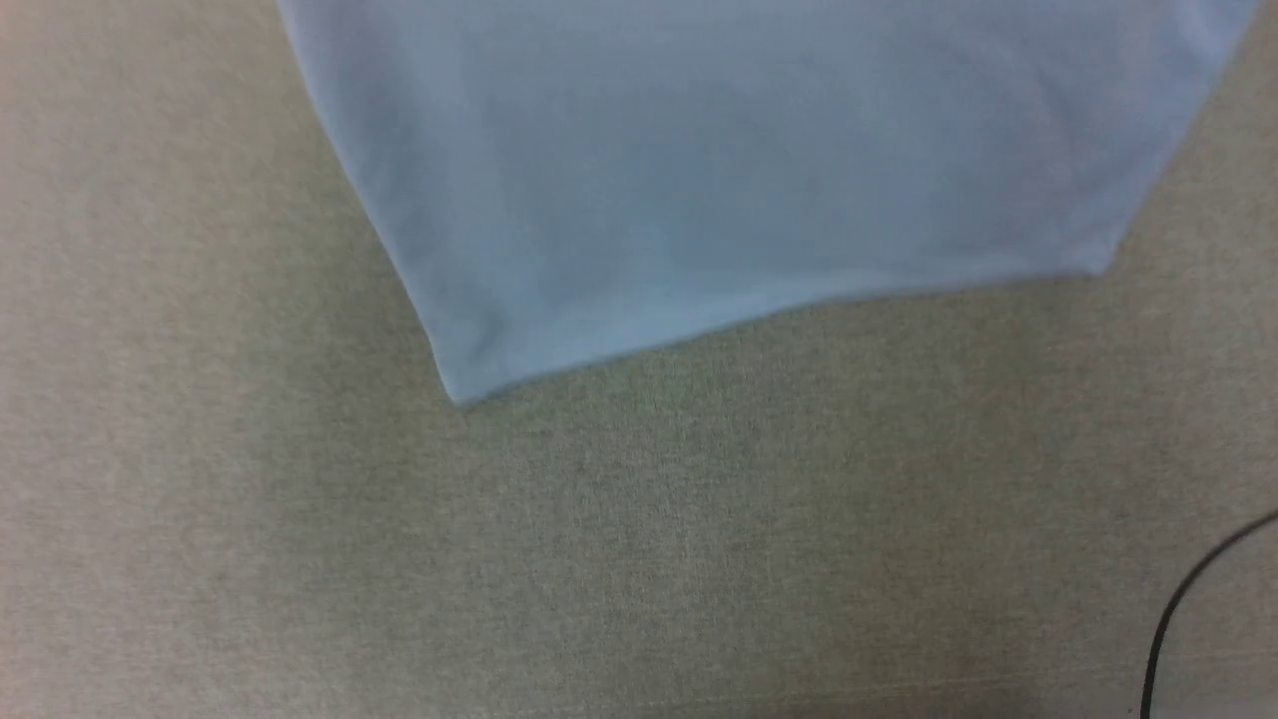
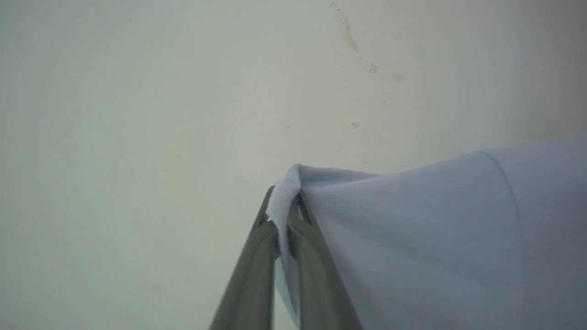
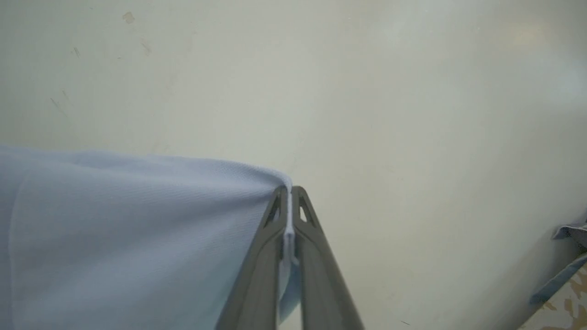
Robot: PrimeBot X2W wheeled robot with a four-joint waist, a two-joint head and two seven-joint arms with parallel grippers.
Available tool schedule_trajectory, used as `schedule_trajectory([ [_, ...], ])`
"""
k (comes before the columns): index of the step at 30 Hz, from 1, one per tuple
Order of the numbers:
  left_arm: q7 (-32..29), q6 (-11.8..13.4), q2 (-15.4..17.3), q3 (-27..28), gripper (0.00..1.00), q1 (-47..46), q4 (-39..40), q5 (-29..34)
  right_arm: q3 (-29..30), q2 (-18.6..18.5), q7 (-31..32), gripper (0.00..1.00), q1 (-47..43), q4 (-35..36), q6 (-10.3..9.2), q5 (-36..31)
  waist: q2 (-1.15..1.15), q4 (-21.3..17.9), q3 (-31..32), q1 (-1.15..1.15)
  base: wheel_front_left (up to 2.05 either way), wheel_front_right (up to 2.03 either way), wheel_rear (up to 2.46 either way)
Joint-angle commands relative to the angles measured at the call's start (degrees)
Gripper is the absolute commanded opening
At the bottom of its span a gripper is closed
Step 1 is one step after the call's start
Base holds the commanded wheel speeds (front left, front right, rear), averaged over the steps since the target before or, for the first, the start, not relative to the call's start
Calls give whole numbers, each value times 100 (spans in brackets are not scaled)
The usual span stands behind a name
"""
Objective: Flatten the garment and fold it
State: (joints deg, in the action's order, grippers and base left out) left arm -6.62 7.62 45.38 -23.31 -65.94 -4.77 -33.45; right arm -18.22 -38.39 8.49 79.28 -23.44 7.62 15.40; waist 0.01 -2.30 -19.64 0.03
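Overhead, the garment point(image 1: 719, 170) is filling the top of the head view as a smooth light blue panel. Its straight bottom edge is running aslant between two corners, the left one sitting lower in that view than the right. Below it a grey woven surface point(image 1: 300, 549) is spreading out. Whether the hem is touching that surface or hanging clear of it cannot be told. A thin dark cable point(image 1: 1188, 589) is curving in at the lower right corner, well apart from the cloth.

The left gripper point(image 2: 285, 195) is pinching a bunched bit of the garment's edge, its fingers point(image 2: 250, 275) pressing together with the cloth squeezed between them. From the pinch the fabric is stretching away to the right of the left wrist view, taut along its upper edge, with a faint seam line crossing it. Behind, a pale surface point(image 2: 137, 114) is showing a few small stains point(image 2: 346, 30).

The right gripper point(image 3: 289, 190) is likewise clamping the garment's edge, a thin fold of cloth showing in the slit between its closed fingers. Here the fabric is pulling away to the left of the right wrist view. At that view's lower right edge, a scrap of blue-grey cloth point(image 3: 557, 279) is lying beside a tan-patterned patch point(image 3: 571, 293).
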Motion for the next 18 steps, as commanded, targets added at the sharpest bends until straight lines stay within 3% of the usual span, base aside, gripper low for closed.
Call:
schedule_trajectory([
  [1,69,-65,-106,-36,0,-306,-229,108,-35,95,-100,0,242,-198,-13,-71,-1,-74,-730,-3,0,0,0],
  [4,370,-181,-460,-125,0,-1107,-895,310,-12,321,-413,0,869,-818,-13,-211,-1,-60,-973,-3,0,0,0],
  [9,1118,-121,-987,-43,0,-2186,-1724,510,267,647,-1043,0,1729,-1696,-13,-509,-1,-17,-1249,-3,0,0,0],
  [13,1762,-132,-1251,15,0,-2757,-2249,618,667,866,-1525,0,2186,-2288,-13,-746,-1,19,-1377,-3,0,0,0],
  [18,1972,-314,-1464,-140,0,-2948,-2837,699,699,1083,-1903,0,2216,-2846,-13,-886,-1,72,-1503,-3,0,0,0],
])
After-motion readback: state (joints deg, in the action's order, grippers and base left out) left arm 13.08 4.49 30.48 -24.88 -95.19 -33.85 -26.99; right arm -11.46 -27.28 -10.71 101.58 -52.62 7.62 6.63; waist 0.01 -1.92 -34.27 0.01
